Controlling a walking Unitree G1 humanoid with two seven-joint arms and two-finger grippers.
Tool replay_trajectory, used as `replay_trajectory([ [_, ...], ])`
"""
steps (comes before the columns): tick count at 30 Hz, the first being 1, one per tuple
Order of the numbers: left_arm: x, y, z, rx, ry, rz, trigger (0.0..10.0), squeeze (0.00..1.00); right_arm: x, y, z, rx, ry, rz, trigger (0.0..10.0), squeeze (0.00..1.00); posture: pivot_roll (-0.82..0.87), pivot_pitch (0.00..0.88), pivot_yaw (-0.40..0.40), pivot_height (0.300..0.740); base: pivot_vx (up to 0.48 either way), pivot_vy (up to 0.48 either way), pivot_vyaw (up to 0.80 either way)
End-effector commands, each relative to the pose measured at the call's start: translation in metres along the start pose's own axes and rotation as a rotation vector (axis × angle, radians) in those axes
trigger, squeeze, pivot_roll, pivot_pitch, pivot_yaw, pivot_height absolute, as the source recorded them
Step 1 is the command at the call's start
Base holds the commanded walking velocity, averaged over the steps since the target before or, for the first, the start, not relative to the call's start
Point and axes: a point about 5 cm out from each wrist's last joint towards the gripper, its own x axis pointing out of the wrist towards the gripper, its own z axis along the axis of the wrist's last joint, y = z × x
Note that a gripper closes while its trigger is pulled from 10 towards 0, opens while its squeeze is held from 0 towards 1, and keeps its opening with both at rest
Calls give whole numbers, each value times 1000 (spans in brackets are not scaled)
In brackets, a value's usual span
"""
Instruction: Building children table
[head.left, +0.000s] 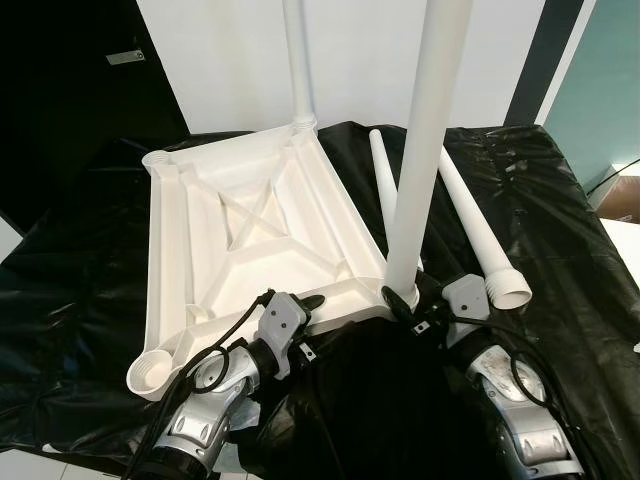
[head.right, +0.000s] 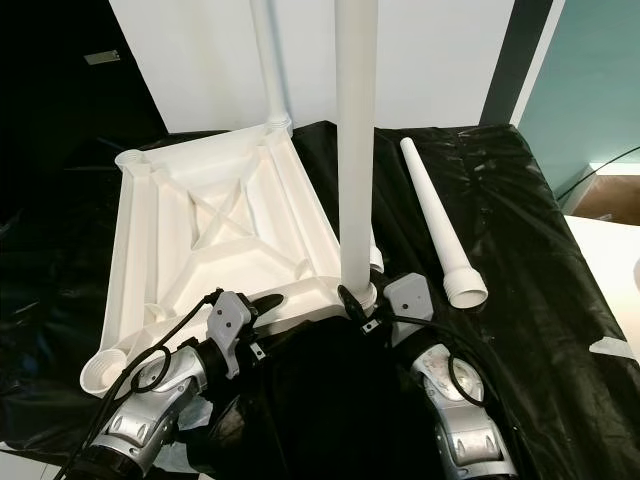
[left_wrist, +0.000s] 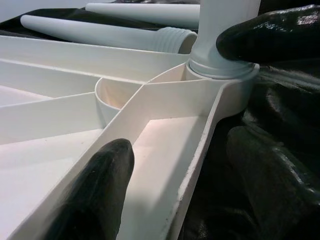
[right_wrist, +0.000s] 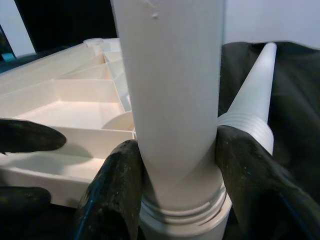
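A white table top (head.left: 190, 240) lies upside down on a black sheet. One white leg (head.left: 297, 60) stands in its far corner socket. A second leg (head.left: 425, 130) stands in the near right socket (left_wrist: 222, 75). My right gripper (head.left: 405, 305) is shut on this leg just above the socket, one finger (right_wrist: 112, 190) on each side. My left gripper (head.left: 310, 305) straddles the near rim (left_wrist: 200, 150) beside that socket, one finger (left_wrist: 95, 195) inside the frame and the other outside it, holding the top. Two loose legs (head.left: 480, 220) (head.left: 383, 170) lie to the right.
The black plastic sheet (head.left: 560, 200) covers the whole work surface. The near left socket (head.left: 152, 373) and the far left socket (head.left: 158, 158) of the table top stand open. A white wall (head.left: 230, 60) rises behind, and pale floor (head.left: 620, 230) shows at the lower left.
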Motion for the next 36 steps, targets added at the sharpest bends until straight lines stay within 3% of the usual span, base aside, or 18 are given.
replay_trajectory([
  [1,-2,-10,-8,-23,38,-165,10000,0,-4,-9,12,-25,-51,-19,10000,0,-13,0,78,740,0,0,0],
  [2,0,-9,-1,-39,-1,-154,10000,0,-6,-14,15,17,-72,-19,10000,0,-18,0,82,740,0,0,0],
  [6,2,-7,5,-65,-47,-138,10000,0,-7,-20,18,23,-100,-44,10000,0,-19,0,84,740,0,0,0],
  [7,3,-7,9,-76,-69,-131,10000,0,-6,-21,19,23,-107,-46,10000,1000,-19,0,84,740,0,0,0],
  [13,4,-5,13,-81,-92,-119,10000,0,-1,-18,21,32,-110,-22,10000,1000,-16,0,83,740,0,0,0],
  [14,5,-5,13,-79,-96,-114,10000,0,1,-14,21,47,-106,16,10000,902,-13,0,80,740,0,0,0],
  [15,5,-5,14,-77,-100,-110,10000,0,2,-10,21,57,-106,61,10000,0,-9,0,78,740,0,0,0],
  [20,6,-5,16,-77,-116,-91,10000,0,3,-13,27,109,-123,72,10000,0,0,0,69,740,0,0,0],
  [21,6,-4,17,-79,-130,-74,10000,0,3,-20,29,169,-137,24,10000,0,1,0,67,740,0,0,0],
  [22,6,-4,17,-79,-130,-74,10000,0,3,-20,29,169,-137,24,10000,0,1,0,67,740,0,0,0],
  [24,5,-3,20,-91,-158,-52,10000,0,-2,-41,32,273,-159,-117,10000,0,3,0,62,740,0,0,0],
  [25,4,-2,20,-97,-164,-48,10000,0,-7,-49,31,318,-164,-185,2706,0,2,0,63,740,0,0,0],
  [27,4,-2,20,-100,-166,-46,10000,0,-10,-54,30,343,-166,-225,2706,0,2,0,63,740,0,0,0],
  [28,4,-3,20,-102,-165,-46,10000,0,-14,-56,28,361,-166,-249,0,0,-2,0,65,740,0,0,0],
  [34,3,-4,17,-105,-151,-58,10000,0,-22,-46,25,410,-134,-184,0,0,-17,0,75,740,0,0,0],
  [35,4,-4,17,-105,-149,-61,10000,0,-23,-39,22,416,-105,-123,5529,0,-17,0,75,740,0,0,0],
  [36,6,-4,17,-104,-146,-66,10000,0,-25,-25,19,404,-54,-8,10000,0,-17,0,75,740,0,0,0],
])
